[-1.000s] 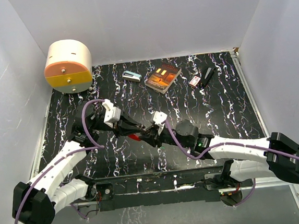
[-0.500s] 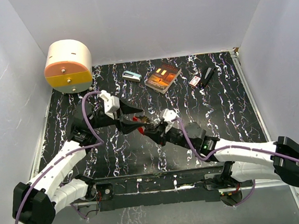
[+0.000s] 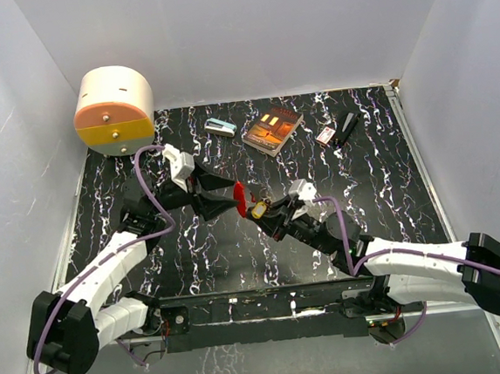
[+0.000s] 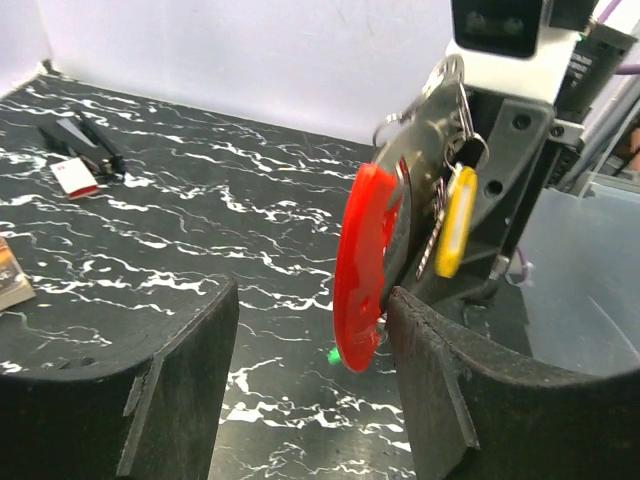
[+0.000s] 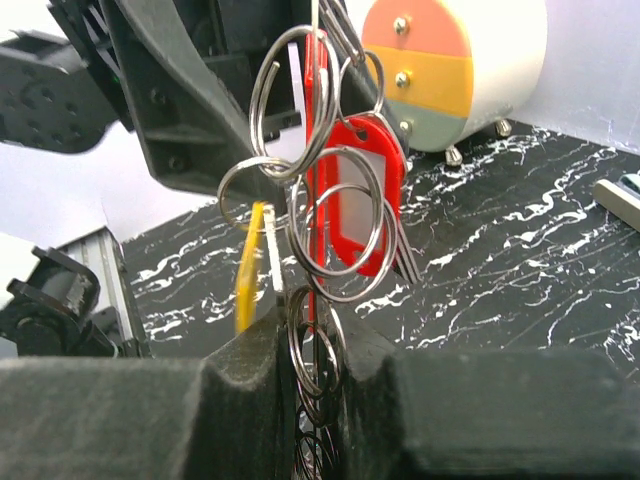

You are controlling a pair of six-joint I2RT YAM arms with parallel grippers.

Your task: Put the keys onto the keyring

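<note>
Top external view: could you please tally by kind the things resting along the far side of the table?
Small boxes: 2, the teal-and-white box and the red-and-white box
Book: 1
Black stapler: 1
Round drawer unit: 1
Total: 5

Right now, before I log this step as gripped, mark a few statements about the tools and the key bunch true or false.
The right tool pinches the metal rings. True.
The left tool is shut tight. False: its fingers stand apart, with the red tag between them.
The yellow tag is held by the left tool. False: it hangs among the rings.
The book lies well away from both tools. True.
</note>
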